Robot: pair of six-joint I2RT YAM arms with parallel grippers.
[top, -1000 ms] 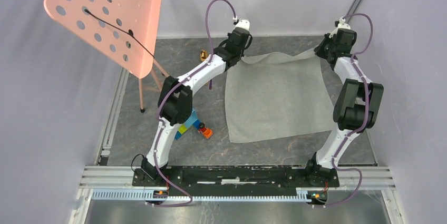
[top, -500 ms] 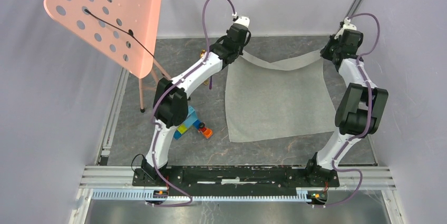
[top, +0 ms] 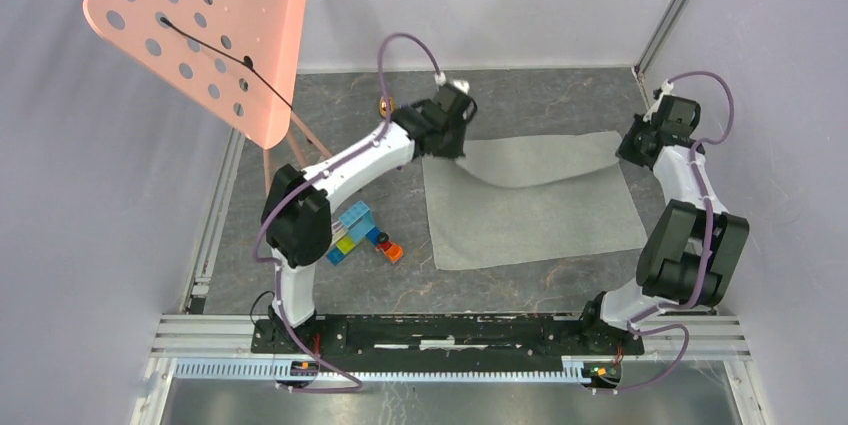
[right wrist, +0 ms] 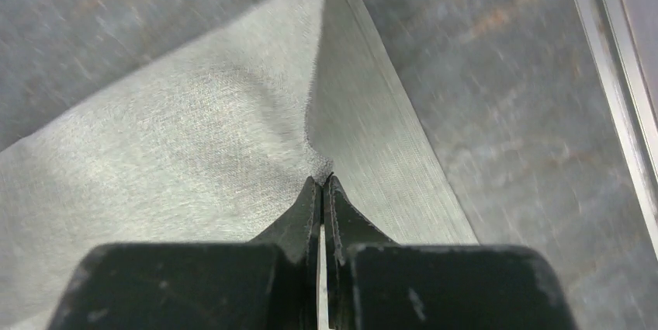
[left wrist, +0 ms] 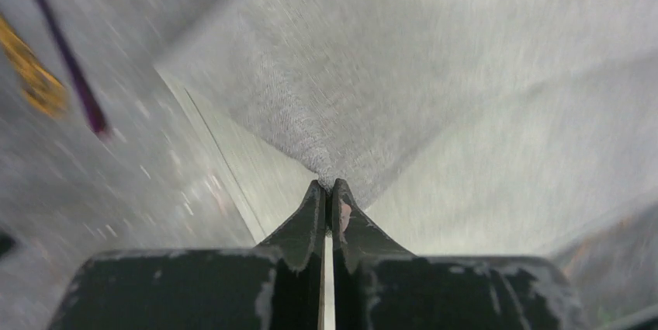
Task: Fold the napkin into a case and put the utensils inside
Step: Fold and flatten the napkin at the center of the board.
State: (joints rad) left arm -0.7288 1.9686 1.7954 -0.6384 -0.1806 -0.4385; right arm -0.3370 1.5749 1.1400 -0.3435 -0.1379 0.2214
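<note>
The grey-green napkin (top: 535, 210) lies on the dark tabletop between the arms. Its far edge is lifted and sags in a curve over the part that lies flat. My left gripper (top: 452, 153) (left wrist: 329, 184) is shut on the napkin's far left corner. At the other end of that edge my right gripper (top: 628, 150) (right wrist: 322, 178) is shut on the far right corner. The gold spoon (top: 383, 103) (left wrist: 31, 74) peeks out beyond the left arm. Beside it a thin purple streak (left wrist: 74, 74) is too blurred to name. The fork does not show in the top view.
A pink perforated music stand (top: 200, 25) stands at the far left. Colourful toy blocks (top: 362, 235) lie left of the napkin's near corner. A metal rail (top: 450, 330) carries the arm bases, and grey walls close the table in on three sides.
Both grippers have drawn back toward the near side with the napkin's far corners. The far edge now hangs over the middle of the cloth.
</note>
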